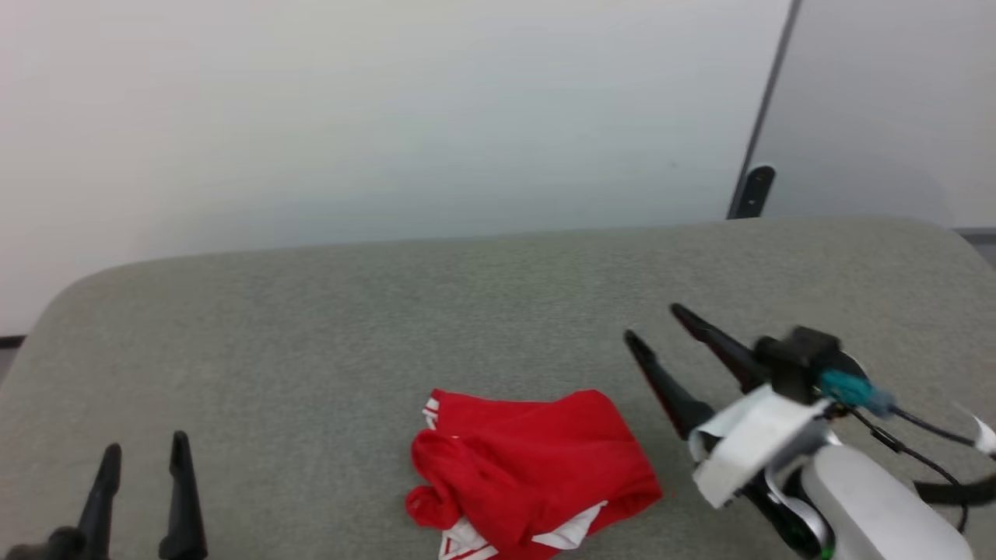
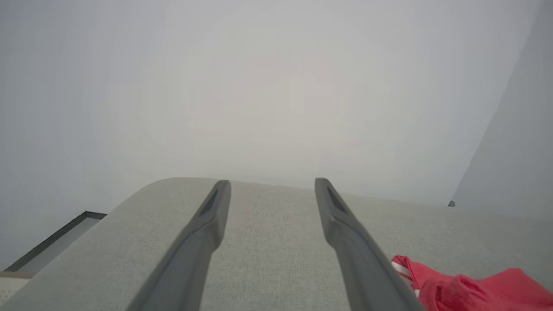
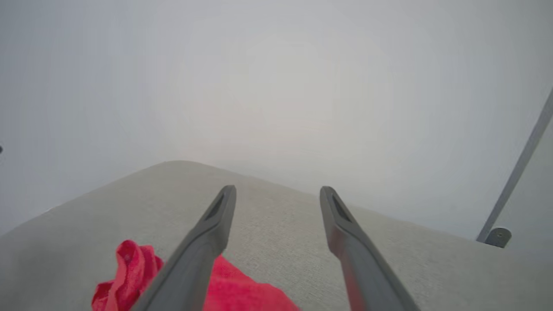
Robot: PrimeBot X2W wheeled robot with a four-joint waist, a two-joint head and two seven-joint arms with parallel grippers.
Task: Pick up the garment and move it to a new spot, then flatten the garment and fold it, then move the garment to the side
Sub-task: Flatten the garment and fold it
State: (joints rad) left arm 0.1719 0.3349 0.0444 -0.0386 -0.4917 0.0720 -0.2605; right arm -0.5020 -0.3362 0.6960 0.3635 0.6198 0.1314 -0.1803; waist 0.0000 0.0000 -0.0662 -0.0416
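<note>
Watching the garment (image 1: 529, 467) now, Sam: it is lying in a crumpled red heap at the near edge of the grey surface (image 1: 311, 327), with white trim peeking out underneath. It is neither flat nor folded.

And which arm is sitting closer, Jo?

The right gripper (image 1: 652, 323) is hovering just beside the heap, on its right flank. Its fingers are standing wide apart and gripping nothing, tips pointing away and leftward past the cloth's far corner. The left gripper (image 1: 146, 443) is waiting well apart at the lower left, also spread open and empty.

So the cloth is lying to the right gripper's left, nearer the robot than those fingertips?

Exactly. The right wrist view is showing the red bunching low beside the finger on that view's left. I'm judging the bundle a little wider than deep, with no clear long axis.

Early or late?

Could be either: a heap waiting for lifting, or one waiting in its new spot for flattening.
</note>
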